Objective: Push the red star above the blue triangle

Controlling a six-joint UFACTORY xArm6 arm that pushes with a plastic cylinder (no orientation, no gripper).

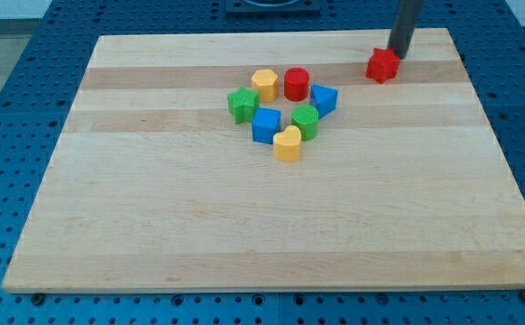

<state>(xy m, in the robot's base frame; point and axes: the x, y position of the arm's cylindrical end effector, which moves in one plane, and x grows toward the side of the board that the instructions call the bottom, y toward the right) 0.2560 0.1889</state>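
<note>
Where my tip (397,54) rests, red star (382,65) touches it.

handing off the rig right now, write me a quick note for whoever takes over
My tip sits at the red star's upper right edge, touching or nearly so, near the board's top right.
The blue triangle is at the right end of the central cluster, beside the red cylinder.
Done: the tip is at the star.
Left: the star lies up and to the view's right of the triangle; push it left until it sits directly above the triangle.
</note>
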